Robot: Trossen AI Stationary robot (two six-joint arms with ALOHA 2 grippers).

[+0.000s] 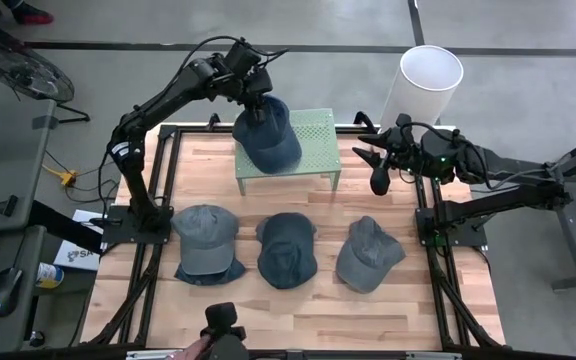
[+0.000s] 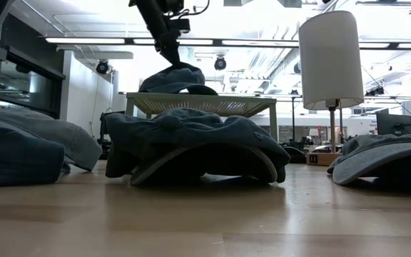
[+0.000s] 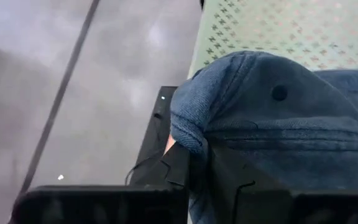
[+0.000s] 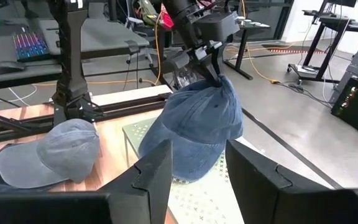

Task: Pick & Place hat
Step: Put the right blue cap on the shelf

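Note:
A dark blue denim hat [image 1: 270,140] lies on a pale green perforated rack [image 1: 318,130] at the far middle of the table. My left gripper [image 1: 258,110] is above the hat's far end and shut on it; the right wrist view shows this left gripper [image 4: 215,73] and the hat [image 4: 194,130] from the side. In the low view the hat [image 2: 173,78] sits on the rack top [image 2: 212,103]. My right gripper [image 1: 370,160] hovers open by the rack's right end, fingers pointing toward the hat. My left gripper pinches a bunched fold of the hat's crown [image 4: 221,87] at its far end between the two fingers [image 3: 182,165]. It comes slanting down from above and from the far-left. The hat hangs below the fingers and its lower part [image 4: 185,168] rests on the rack.
Four more hats lie on the near half of the table: a grey-blue one [image 1: 206,240] on top of a dark blue one, then a dark one [image 1: 286,250] and a grey one [image 1: 368,254]. A white cylinder [image 1: 430,78] stands beyond the far right corner. Bare wood lies around the rack.

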